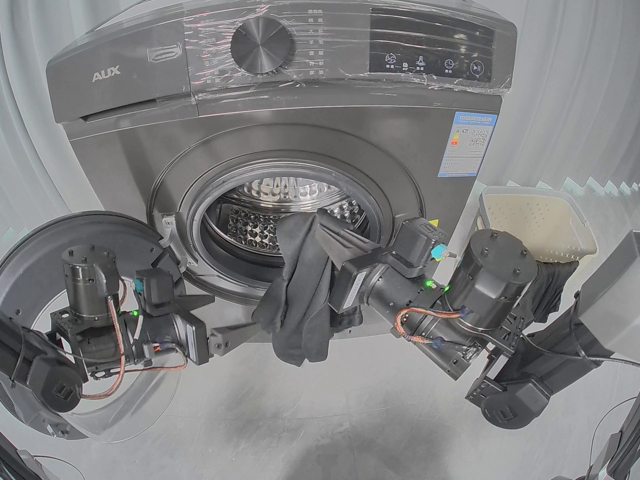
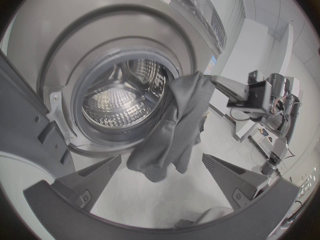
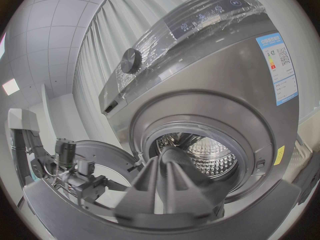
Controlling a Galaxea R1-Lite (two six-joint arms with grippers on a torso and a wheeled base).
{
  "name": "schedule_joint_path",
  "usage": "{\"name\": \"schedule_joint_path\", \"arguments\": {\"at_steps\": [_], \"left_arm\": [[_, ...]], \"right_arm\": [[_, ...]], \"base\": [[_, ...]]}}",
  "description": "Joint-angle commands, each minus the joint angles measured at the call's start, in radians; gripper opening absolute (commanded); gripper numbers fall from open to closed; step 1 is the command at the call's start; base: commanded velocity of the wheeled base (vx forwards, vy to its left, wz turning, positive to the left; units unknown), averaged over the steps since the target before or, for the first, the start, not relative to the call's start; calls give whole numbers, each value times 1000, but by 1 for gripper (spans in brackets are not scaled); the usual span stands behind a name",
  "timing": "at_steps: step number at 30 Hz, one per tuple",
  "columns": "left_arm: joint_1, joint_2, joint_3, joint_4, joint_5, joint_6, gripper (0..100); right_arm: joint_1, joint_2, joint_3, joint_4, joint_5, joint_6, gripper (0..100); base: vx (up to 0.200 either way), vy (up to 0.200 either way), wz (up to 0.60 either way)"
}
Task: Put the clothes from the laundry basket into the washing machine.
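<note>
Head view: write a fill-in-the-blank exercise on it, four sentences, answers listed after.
The dark cloth hangs from the robot's ____ hand.
The washing machine has its door standing ____.
The left hand holds ____.
The white basket stands on the robot's ____ side of the washing machine.
Missing words: right; open; nothing; right.

Pale grey floor [image 1: 333, 421], washing machine [image 1: 280, 135] standing on it, laundry basket [image 1: 533, 218] apparently set just beside it

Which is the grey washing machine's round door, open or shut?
Open: the round grey door hangs swung to the left, baring the perforated steel drum.
</note>
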Motion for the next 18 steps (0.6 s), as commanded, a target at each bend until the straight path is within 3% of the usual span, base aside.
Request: {"name": "schedule_joint_path", "arguments": {"at_steps": [1, 18], "left_arm": [[1, 79, -11, -40, 2, -4, 100], [-16, 143, 1, -95, 2, -6, 100]], "right_arm": [[11, 1, -3, -14, -2, 2, 0], [27, 7, -1, -16, -2, 5, 0]], "base": [[0, 0, 0], [0, 0, 0]]}}
